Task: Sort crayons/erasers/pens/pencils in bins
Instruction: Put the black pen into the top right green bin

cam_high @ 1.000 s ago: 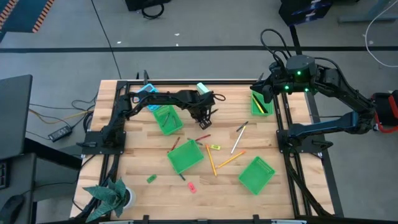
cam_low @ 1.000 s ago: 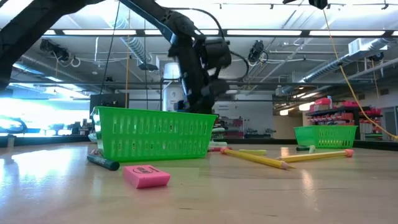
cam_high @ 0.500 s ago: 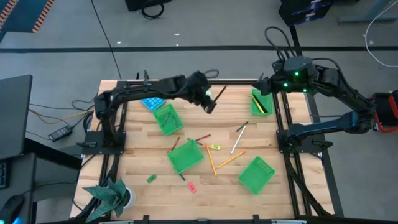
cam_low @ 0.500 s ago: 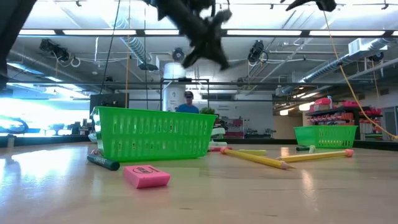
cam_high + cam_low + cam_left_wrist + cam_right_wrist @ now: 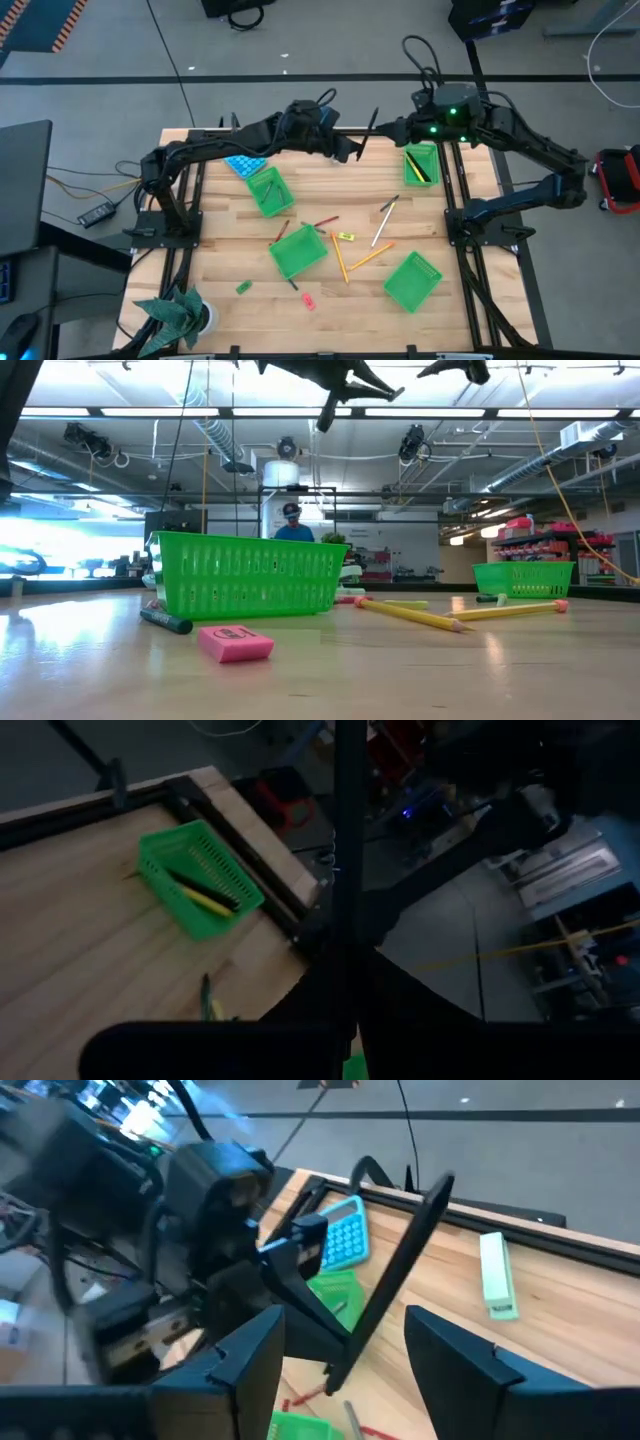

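Pens: from above, one dark pen (image 5: 366, 134) hangs over the table's far edge, clenched in the left gripper (image 5: 345, 150), with the right gripper (image 5: 392, 130) spread beside it. Right wrist view: fingers (image 5: 455, 1355) flank the pen's end. Mistimed release would drop it.

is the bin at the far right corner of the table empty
No, the bin at the far right corner holds a dark pen and a yellow one, plain in the left wrist view.
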